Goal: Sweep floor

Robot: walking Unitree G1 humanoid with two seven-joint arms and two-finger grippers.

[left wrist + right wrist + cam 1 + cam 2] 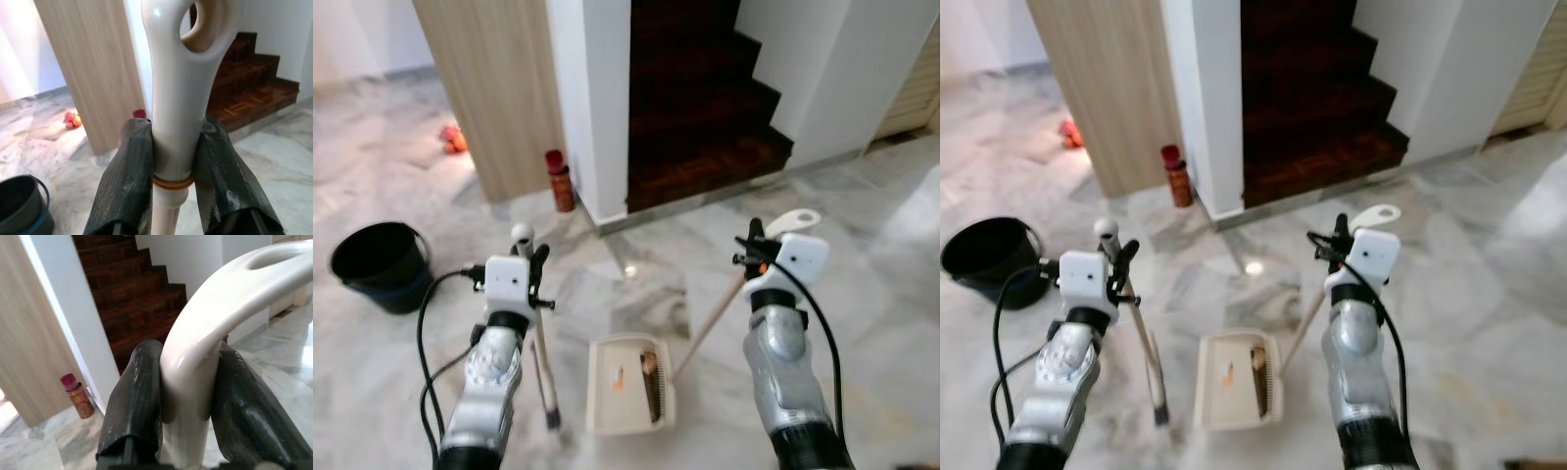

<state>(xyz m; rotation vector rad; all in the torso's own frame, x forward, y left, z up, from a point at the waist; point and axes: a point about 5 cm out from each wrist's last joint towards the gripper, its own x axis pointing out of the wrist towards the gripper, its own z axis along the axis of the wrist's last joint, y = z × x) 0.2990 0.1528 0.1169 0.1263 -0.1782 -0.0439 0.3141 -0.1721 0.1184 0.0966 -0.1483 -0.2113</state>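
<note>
My left gripper is shut on the top of a white broom handle, just under its hanging hole. The broom slants down to the marble floor, its dark tip beside the dustpan. My right gripper is shut on the curved white end of the dustpan handle. Its long stick runs down to the cream dustpan, which lies flat between my arms. A small orange scrap and a brown strip lie in the pan.
A black bucket stands on the floor at my left. Ahead are a wooden panel, a white pillar with a red bottle at its foot, and dark wooden stairs. Orange objects lie far left.
</note>
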